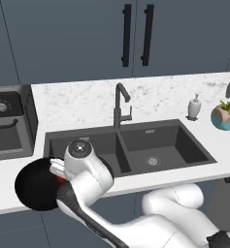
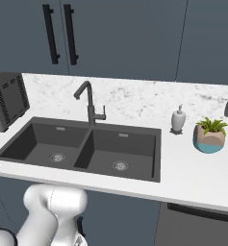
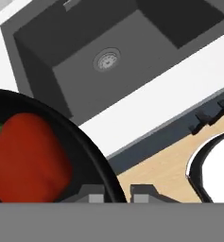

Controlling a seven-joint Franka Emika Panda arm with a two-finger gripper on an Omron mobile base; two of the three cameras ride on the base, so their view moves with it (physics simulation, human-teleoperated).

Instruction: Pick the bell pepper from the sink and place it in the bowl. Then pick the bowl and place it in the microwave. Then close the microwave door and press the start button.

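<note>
i see the pepper already in the bowl, right by my gripper, whose narrow jaws straddle the bowl's rim. step one looks done; the microwave, door and start button are left.

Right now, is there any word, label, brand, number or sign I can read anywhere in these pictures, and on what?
None can be read.
Small oven: marks ring its round dial, too small and blurred to read.
Soap dispenser: plain, no label.
Plant pot: plain, no text.
Bowl, bell pepper, sink and cabinet doors: no lettering.
</note>
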